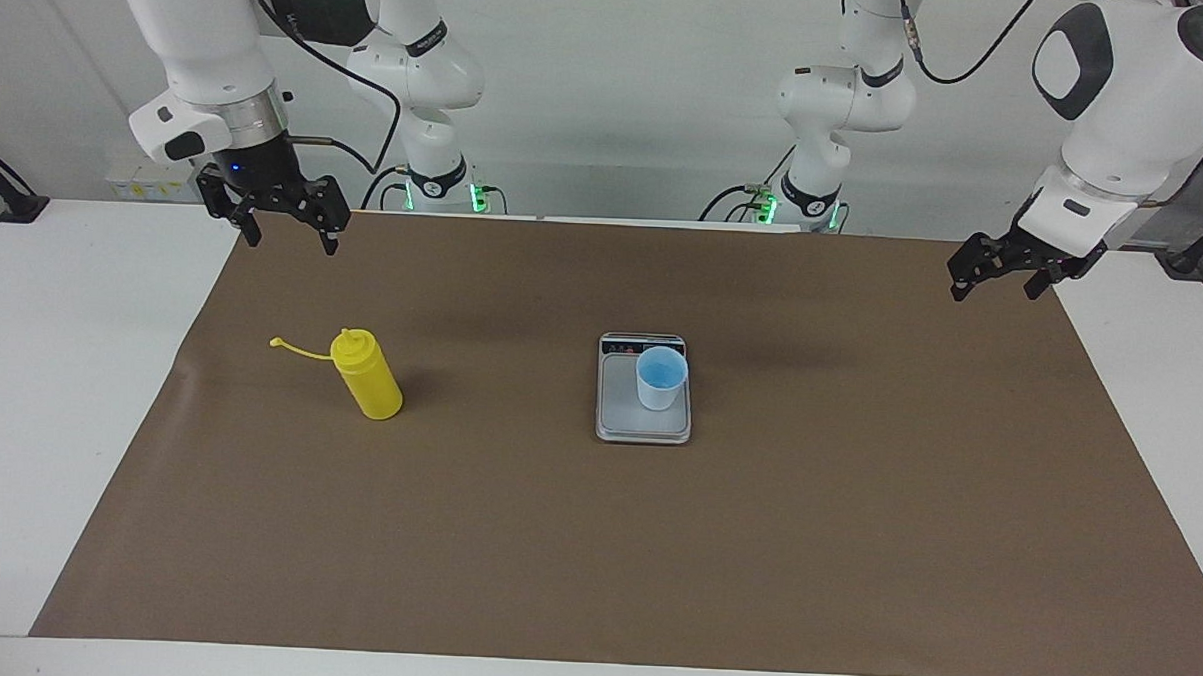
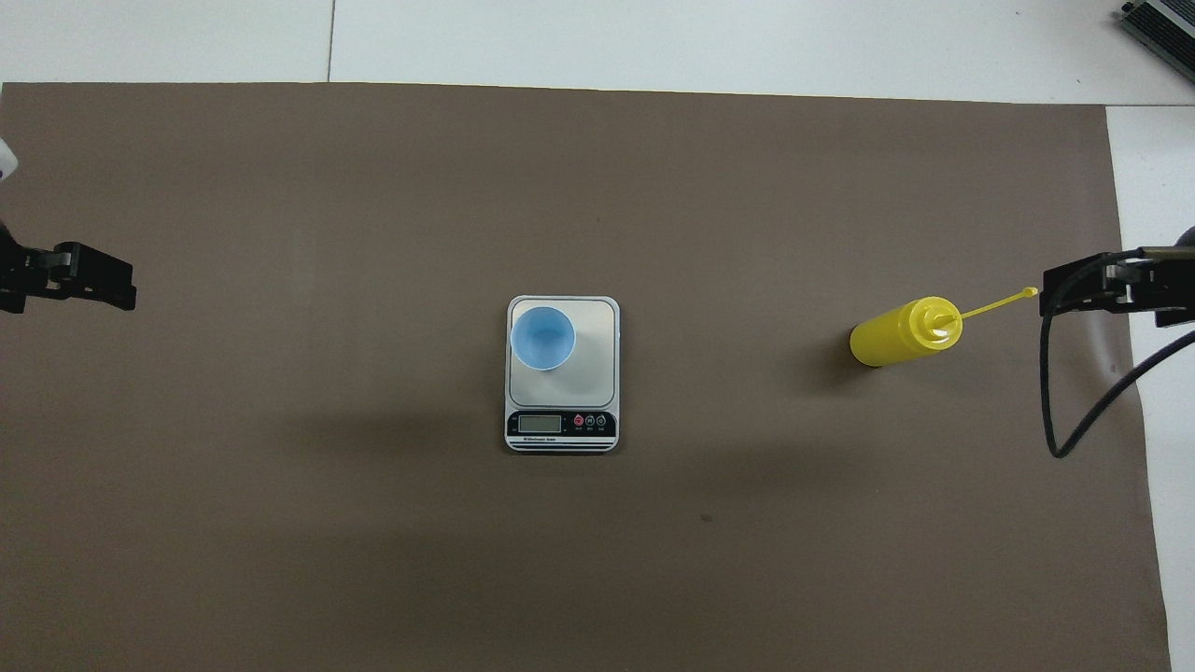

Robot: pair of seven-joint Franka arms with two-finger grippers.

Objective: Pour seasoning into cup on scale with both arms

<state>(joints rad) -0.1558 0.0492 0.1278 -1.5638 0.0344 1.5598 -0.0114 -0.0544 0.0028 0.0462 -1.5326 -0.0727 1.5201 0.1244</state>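
Note:
The yellow seasoning bottle stands upright on the brown mat toward the right arm's end, with its cap strap sticking out sideways; it also shows in the overhead view. The light blue cup stands on the scale at mid-table, on the plate's corner farther from the robots. The scale's display strip is at its end nearer the robots. My right gripper hangs open and empty over the mat's edge, apart from the bottle. My left gripper hangs open and empty over the mat's other end.
A brown mat covers most of the white table. A black cable loops down from the right arm over the mat's edge.

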